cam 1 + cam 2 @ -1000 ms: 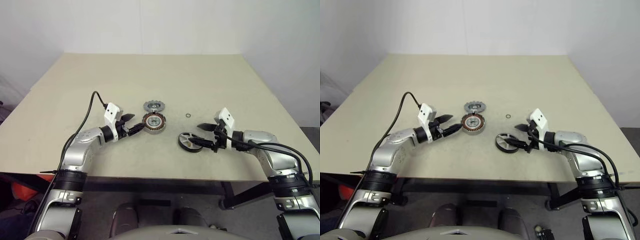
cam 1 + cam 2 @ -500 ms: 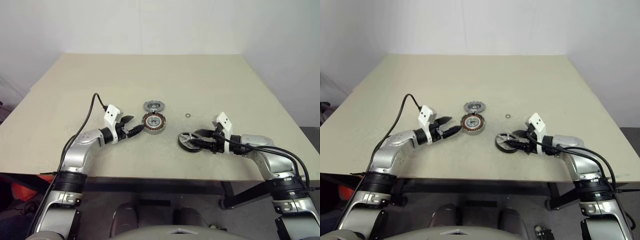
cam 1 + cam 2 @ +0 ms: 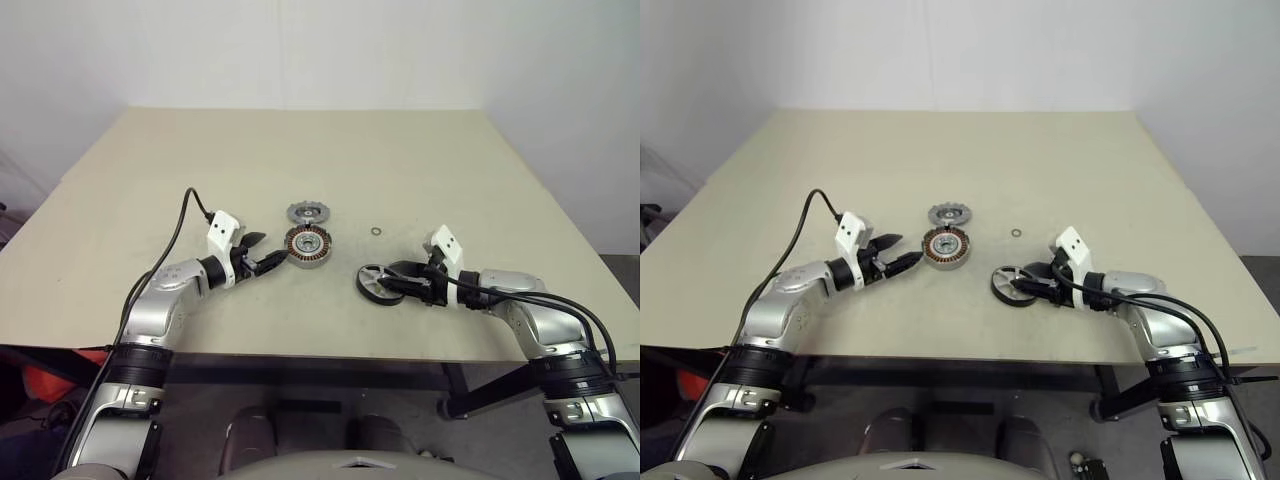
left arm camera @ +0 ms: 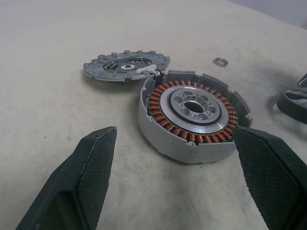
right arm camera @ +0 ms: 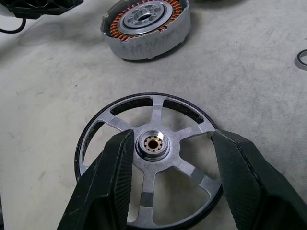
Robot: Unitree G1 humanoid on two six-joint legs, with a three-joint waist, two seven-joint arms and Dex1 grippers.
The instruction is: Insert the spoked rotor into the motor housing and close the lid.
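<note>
Since a second ago your right fingers (image 5: 165, 158) have narrowed around the spoked rotor (image 5: 148, 163), not clearly gripping it. Beside the motor housing (image 4: 192, 115), the left fingers (image 4: 168, 167) stay wide apart; lift early and the rotor may slip.

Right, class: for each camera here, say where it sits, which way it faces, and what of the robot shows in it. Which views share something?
Left eye and right eye: on the head, looking forward and down at the table; both arms show.
Left wrist: along the left gripper, open, facing the motor housing and the lid.
Right wrist: along the right gripper, fingers over the spoked rotor.
Shared: both wrist views show the housing.
</note>
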